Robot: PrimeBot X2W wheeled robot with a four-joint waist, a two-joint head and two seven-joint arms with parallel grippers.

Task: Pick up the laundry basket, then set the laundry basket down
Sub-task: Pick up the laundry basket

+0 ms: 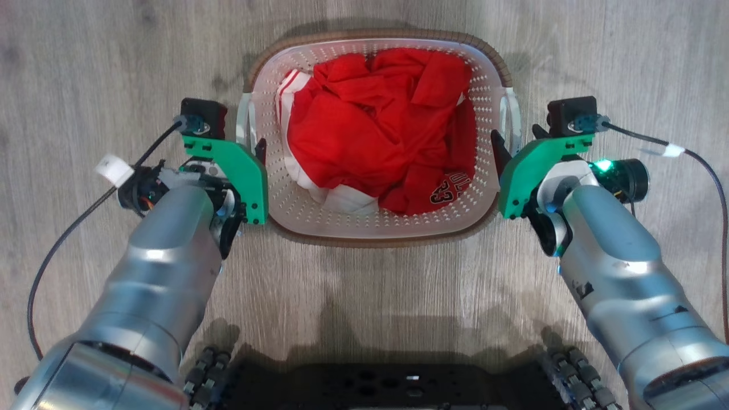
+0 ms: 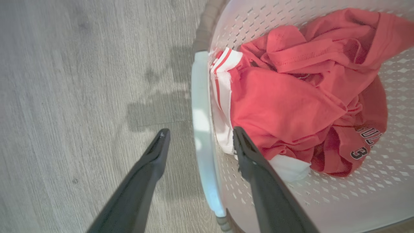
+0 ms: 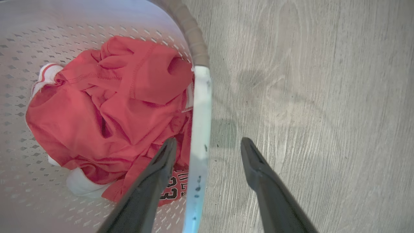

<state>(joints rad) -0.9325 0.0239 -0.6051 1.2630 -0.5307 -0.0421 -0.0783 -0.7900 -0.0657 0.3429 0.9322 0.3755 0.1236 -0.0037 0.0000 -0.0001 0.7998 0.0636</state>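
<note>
1. Trailing across the grey wood-look floor (image 1: 85, 57) at the far left, a black cable (image 1: 68, 233) with a white tag on it runs up to the wrist of the silver left arm (image 1: 165, 256).
2. The left gripper (image 2: 200, 132) hangs at the basket's left side with its two dark fingers spread wide and nothing clamped. In its wrist view, one finger is over the floor and the other is inside the basket wall.
3. The white left handle (image 2: 202, 106) lies in the gap between those fingers, with space showing on both sides of it.
4. The laundry basket (image 1: 296, 199) sits on the floor between the two arms, just ahead of the robot's dark base (image 1: 398, 387). Its brown woven-look rim (image 1: 376, 240) runs around the top.
5. A crumpled red garment (image 1: 370, 125) with white trim and dark lettering fills the basket's middle.
6. The white right handle (image 3: 200, 113) lies between the right gripper's fingers, closer to the inner one. I cannot tell whether that one touches it.
7. The right gripper (image 3: 208, 141) is also spread wide and grips nothing, one finger over the clothes and one over the floor.
8. Behind it is the silver right arm (image 1: 621, 267), with a green light at the wrist and a second black cable (image 1: 712, 182) looping off to the right.
</note>
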